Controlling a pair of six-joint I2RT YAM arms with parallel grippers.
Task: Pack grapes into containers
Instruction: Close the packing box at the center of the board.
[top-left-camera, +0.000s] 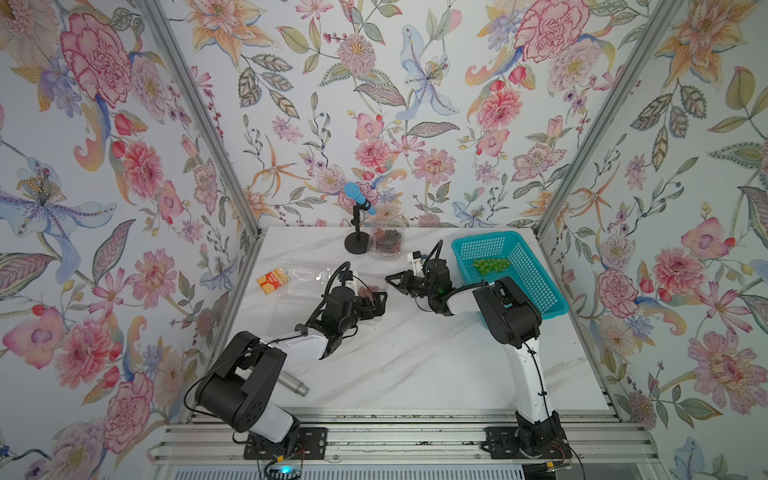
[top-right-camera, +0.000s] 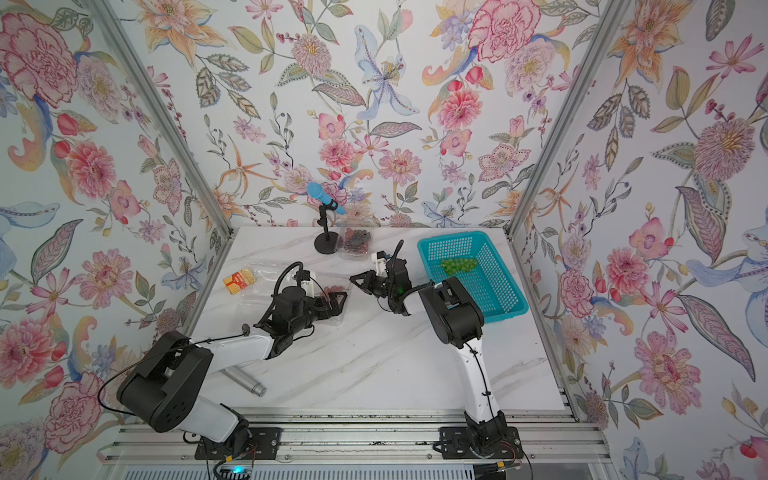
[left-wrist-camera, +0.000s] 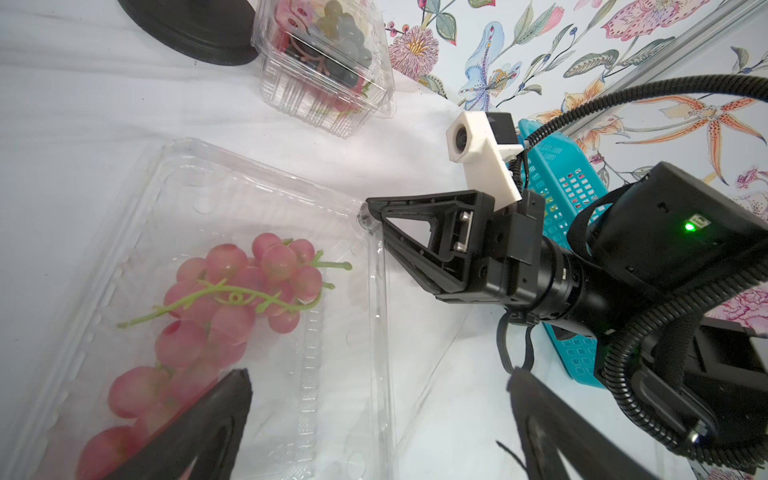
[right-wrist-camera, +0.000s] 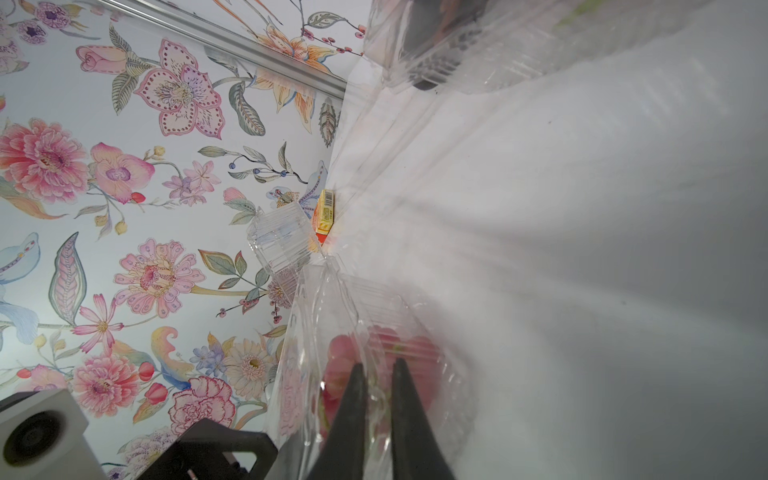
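A red-pink bunch of grapes (left-wrist-camera: 232, 299) lies in a clear container (left-wrist-camera: 199, 174) at mid-table, with its lid partly over it. My left gripper (left-wrist-camera: 380, 374) hovers open above that container; one finger is over the berries and the other is beyond the container's edge. My right gripper (left-wrist-camera: 368, 208) meets the container's far corner, and its jaws (right-wrist-camera: 379, 365) are pinched on the thin clear lid edge. Green grapes (top-left-camera: 492, 264) lie in the teal basket (top-left-camera: 536, 282). Dark grapes (top-left-camera: 387, 239) sit in a closed container at the back. An empty container (top-left-camera: 301, 276) lies to the left.
A blue microphone on a black stand (top-left-camera: 357, 241) stands beside the back container. An orange box (top-left-camera: 272, 280) lies by the empty container at the left edge. A metal cylinder (top-left-camera: 293, 384) rests near the left arm's base.
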